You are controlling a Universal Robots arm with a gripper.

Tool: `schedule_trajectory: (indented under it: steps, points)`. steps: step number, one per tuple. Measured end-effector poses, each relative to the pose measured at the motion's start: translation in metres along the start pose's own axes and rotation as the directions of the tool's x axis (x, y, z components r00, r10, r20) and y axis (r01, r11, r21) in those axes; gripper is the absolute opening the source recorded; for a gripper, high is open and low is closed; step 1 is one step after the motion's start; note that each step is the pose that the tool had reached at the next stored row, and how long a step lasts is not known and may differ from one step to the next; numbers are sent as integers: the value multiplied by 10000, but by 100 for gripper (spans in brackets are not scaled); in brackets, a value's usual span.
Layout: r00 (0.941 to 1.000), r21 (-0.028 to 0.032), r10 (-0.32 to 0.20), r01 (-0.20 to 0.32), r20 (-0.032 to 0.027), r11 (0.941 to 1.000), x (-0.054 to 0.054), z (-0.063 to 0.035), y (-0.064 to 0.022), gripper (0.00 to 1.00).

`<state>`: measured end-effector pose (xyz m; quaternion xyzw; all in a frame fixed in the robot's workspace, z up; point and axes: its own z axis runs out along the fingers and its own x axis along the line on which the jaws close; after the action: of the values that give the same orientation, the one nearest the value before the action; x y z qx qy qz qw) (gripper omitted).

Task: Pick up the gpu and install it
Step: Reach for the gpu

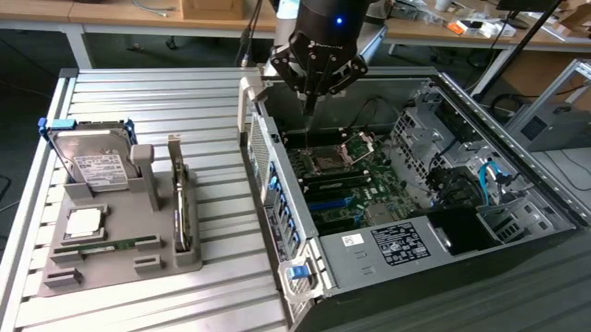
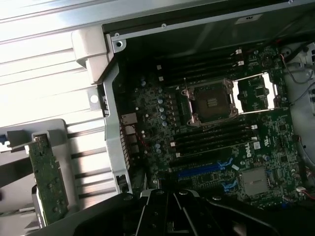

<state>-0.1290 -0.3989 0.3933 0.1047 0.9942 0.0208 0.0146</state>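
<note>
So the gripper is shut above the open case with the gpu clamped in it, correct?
Not quite. The gripper is shut above the open case, but it holds nothing: the gpu stands on edge in the grey holder beside the case, as the exterior view shows.
</note>
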Motion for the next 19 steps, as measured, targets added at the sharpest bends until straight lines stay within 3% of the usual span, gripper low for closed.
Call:
schedule_trajectory:
  steps: [19]
  points:
    - [10000,1,-1,1,0,10000,94,-4,-21,11]
